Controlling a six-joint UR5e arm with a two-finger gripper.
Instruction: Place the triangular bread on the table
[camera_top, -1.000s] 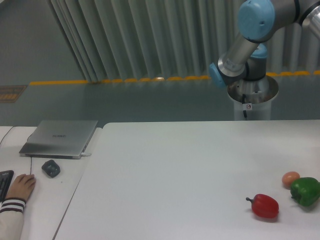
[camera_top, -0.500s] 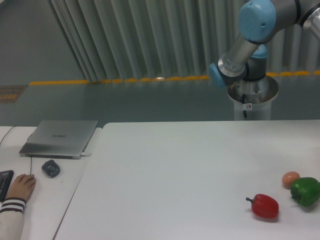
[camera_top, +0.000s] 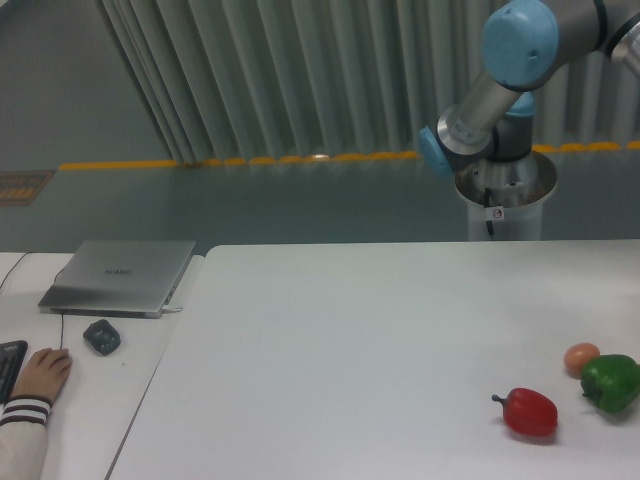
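Note:
The large white table (camera_top: 380, 340) fills the middle and right of the camera view. The triangular bread is out of view. Only the upper arm of the robot (camera_top: 500, 80) shows at the top right, above its grey base (camera_top: 505, 195) behind the table. The gripper is outside the frame.
A red pepper (camera_top: 528, 412), a green pepper (camera_top: 611, 382) and a small round orange-brown ball (camera_top: 581, 357) lie at the table's right front. On the narrower desk at left are a grey laptop (camera_top: 120, 276), a mouse (camera_top: 101, 335) and a person's hand (camera_top: 40, 375).
The arm's blue elbow joint has shifted slightly to the right. Nothing on the table has moved.

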